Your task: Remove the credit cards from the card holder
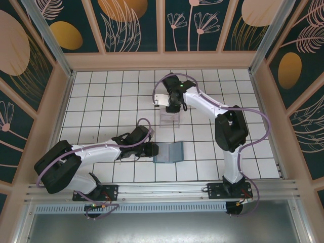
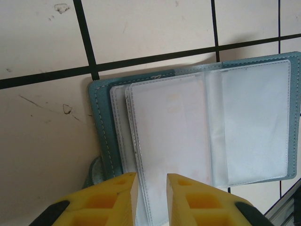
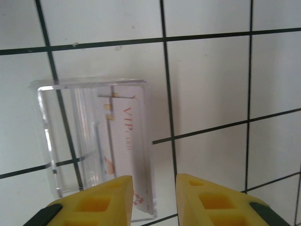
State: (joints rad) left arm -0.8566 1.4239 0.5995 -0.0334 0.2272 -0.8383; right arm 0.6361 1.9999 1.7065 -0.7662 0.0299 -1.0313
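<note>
The card holder [image 1: 169, 152] lies open on the white tiles; its slate-blue cover [image 2: 99, 122] frames clear plastic sleeves [image 2: 178, 141]. The sleeves look milky, and I cannot tell whether a card is inside them. My left gripper [image 1: 153, 150] [image 2: 151, 176] sits at the holder's left edge. Its yellow jaws are narrowly apart over the sleeve's edge, and nothing is pinched between them. A white credit card [image 3: 123, 136] with red "VIP" lettering stands on edge inside a clear plastic box [image 3: 47, 117] [image 1: 169, 119]. My right gripper [image 1: 173, 107] [image 3: 154, 179] hovers just above that box, open and holding nothing.
Wooden walls enclose the tiled floor on three sides. An aluminium rail [image 1: 162, 190] runs along the near edge and carries both arm bases; its corner [image 2: 287, 207] lies close to the holder. Bare tiles spread to the left and right of the box.
</note>
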